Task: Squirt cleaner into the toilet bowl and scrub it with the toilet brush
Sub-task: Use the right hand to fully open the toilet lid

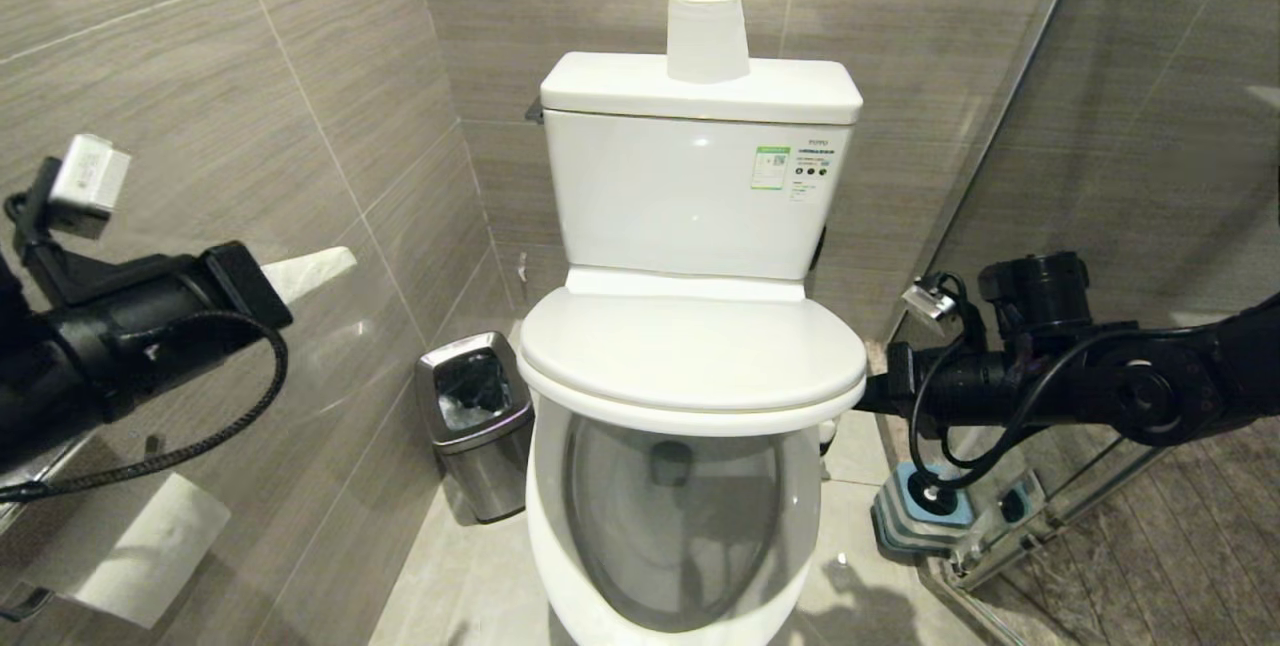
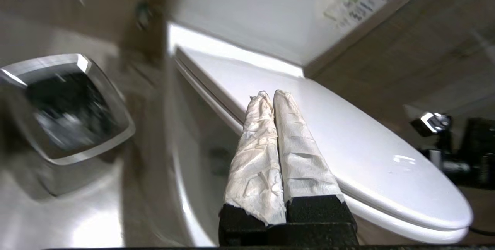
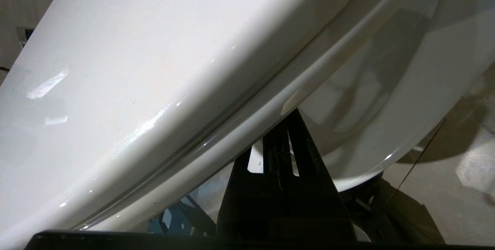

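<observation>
Both end effectors closed; right (image 3: 288, 120) seemingly touches the toilet seat.

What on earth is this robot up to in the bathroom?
It is about to clean the toilet bowl. The seat and lid appear partly raised, with the right gripper, shut, tucked under their edge on that side. The left gripper, fingers wrapped in paper and pressed together, hangs empty in the air off the toilet's left side. No brush is in hand yet.
</observation>
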Available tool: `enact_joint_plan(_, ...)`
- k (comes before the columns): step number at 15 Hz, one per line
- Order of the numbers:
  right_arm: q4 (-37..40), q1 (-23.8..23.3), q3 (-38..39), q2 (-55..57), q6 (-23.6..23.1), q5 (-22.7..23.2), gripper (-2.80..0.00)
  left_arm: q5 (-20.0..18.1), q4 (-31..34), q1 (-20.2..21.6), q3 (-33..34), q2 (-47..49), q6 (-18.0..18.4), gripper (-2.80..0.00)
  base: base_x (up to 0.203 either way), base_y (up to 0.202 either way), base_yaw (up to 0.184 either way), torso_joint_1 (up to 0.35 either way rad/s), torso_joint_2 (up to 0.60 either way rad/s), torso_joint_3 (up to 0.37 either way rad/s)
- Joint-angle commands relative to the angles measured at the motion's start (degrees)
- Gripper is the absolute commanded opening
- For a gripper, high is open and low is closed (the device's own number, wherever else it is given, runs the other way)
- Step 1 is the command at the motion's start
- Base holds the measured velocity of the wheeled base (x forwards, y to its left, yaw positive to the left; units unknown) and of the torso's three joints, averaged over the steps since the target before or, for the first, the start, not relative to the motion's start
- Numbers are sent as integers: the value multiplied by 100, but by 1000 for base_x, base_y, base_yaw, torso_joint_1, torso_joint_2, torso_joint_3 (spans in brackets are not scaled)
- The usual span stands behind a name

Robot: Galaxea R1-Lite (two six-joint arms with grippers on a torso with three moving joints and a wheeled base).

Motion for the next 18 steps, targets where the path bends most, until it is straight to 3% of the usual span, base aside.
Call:
enact_joint_plan(1,-14,2,-3,-10,19,26,-280,4,-10,290,1,-635,355,-280,0,0,0,0,0,0)
enact_joint_plan(4,-176,0,-9,-1,28,22,-280,1,6,622,21,-1223,608,-280,0,0,0,0,0,0)
enact_joint_plan(9,-225,-5,-112,-9,28,31,-280,-19,117,1005,220,-2158,677,-280,0,0,0,0,0,0)
enact_joint_plan(14,-220,-76,-382,-290,186,37,-280,-7,1380,1140,455,-3322,737,-280,0,0,0,0,0,0)
enact_joint_plan(18,-225,-77,-554,-354,336,31,-280,3,1989,1147,764,-4087,1134,-280,0,0,0,0,0,0)
